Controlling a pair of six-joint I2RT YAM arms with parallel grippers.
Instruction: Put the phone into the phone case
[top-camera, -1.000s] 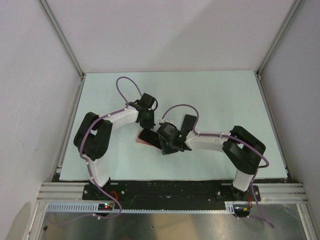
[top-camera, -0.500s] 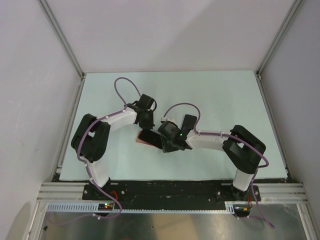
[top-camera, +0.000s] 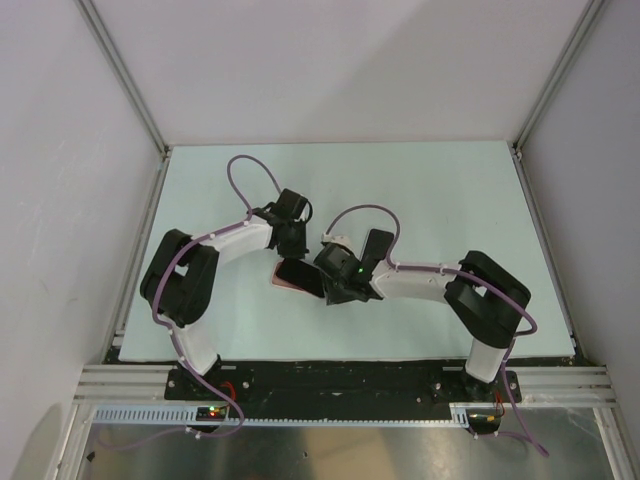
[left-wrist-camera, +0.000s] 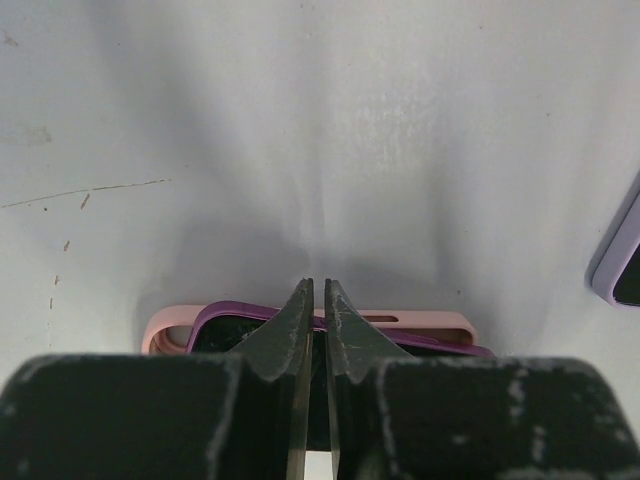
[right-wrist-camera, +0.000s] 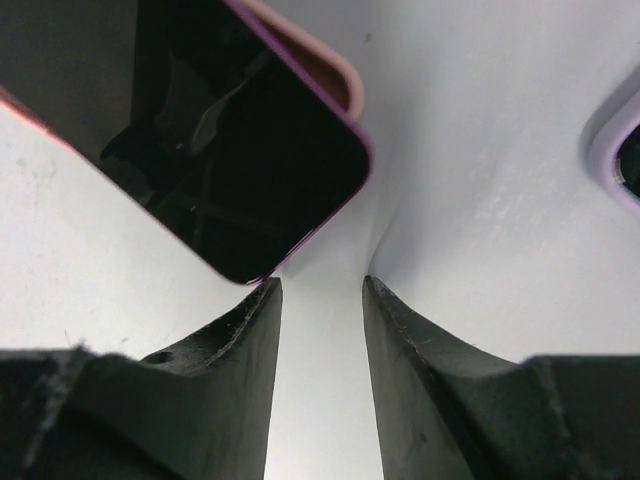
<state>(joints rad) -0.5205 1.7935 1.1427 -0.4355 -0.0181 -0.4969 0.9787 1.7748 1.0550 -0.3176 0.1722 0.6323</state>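
The phone (top-camera: 300, 272), black with a purple edge, lies tilted on the salmon-pink phone case (top-camera: 284, 284) at the table's middle. In the left wrist view the phone (left-wrist-camera: 222, 334) sits on the case (left-wrist-camera: 432, 322), whose rim shows behind it. My left gripper (left-wrist-camera: 318, 286) is shut, with its tips over the phone's far edge and nothing between them. In the right wrist view the phone (right-wrist-camera: 200, 130) covers most of the case (right-wrist-camera: 325, 78). My right gripper (right-wrist-camera: 321, 283) is open and empty, its left fingertip (right-wrist-camera: 262, 300) right at the phone's corner.
A lavender-rimmed dark object shows at the right edge of the left wrist view (left-wrist-camera: 620, 255) and of the right wrist view (right-wrist-camera: 618, 155). The pale table (top-camera: 450, 200) has metal rails and white walls round it. Both arms crowd over the phone.
The right gripper has crept slightly up and left toward the phone. The left arm's elbow has shifted a little left. Phone and case lie as before.
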